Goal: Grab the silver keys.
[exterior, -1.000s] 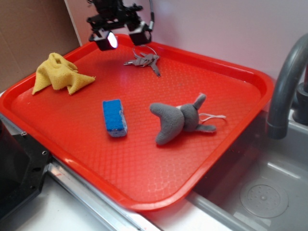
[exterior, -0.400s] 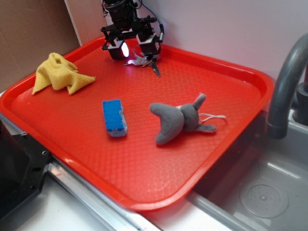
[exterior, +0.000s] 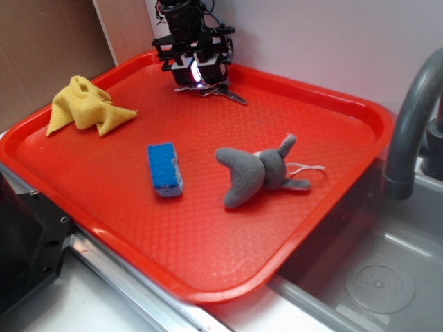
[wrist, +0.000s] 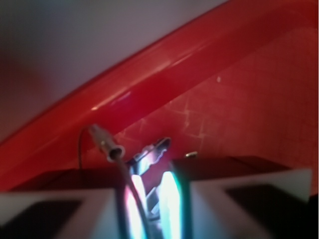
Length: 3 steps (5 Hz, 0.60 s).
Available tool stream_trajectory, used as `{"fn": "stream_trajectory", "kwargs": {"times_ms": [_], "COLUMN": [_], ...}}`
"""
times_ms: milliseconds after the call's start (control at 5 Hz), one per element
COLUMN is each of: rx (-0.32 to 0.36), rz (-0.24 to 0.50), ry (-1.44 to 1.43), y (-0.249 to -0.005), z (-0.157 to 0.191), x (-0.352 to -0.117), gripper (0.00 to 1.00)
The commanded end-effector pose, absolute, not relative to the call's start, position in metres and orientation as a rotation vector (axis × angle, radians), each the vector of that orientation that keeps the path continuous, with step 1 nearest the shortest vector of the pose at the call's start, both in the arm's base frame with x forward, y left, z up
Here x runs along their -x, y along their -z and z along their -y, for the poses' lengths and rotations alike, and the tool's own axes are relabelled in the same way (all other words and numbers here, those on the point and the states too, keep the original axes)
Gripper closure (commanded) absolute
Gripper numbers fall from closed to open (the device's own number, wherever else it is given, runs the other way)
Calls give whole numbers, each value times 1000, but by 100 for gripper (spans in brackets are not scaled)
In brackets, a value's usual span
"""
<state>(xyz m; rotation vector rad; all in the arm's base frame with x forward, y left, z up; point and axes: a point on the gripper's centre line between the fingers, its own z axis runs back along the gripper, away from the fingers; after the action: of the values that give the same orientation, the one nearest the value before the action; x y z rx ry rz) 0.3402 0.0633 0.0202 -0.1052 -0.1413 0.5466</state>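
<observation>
The silver keys [exterior: 225, 93] lie at the far end of the red tray [exterior: 346, 117], partly under my gripper [exterior: 197, 77]. My gripper is down on the tray with its jaws nearly closed around the bunch. In the wrist view a key blade [wrist: 152, 154] and the wire ring stick out from the narrow gap between the two fingers [wrist: 82, 214], and my gripper [wrist: 149, 199] is shut on them. Most of the bunch is hidden by the fingers.
A blue sponge [exterior: 165, 169] lies mid-tray, a grey plush toy [exterior: 256, 176] to its right, a yellow cloth [exterior: 86, 106] at the left. The tray's far rim [wrist: 149, 84] is just behind the keys. A grey faucet [exterior: 415, 117] and sink are at right.
My gripper has come down from above the tray's far rim onto the keys and its jaws have closed on them. The keys have shifted slightly to the right.
</observation>
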Motion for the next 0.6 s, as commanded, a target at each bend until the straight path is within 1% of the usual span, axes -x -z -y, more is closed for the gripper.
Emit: {"fn": "stream_trajectory", "kwargs": {"times_ms": [0, 200, 400], "rx": [119, 89, 84], "rz": [187, 171, 232], "ry": [-276, -67, 56], "y": [-74, -124, -171], "z": [-49, -31, -15], "x": [-317, -277, -238], "gripper": [100, 100, 100]}}
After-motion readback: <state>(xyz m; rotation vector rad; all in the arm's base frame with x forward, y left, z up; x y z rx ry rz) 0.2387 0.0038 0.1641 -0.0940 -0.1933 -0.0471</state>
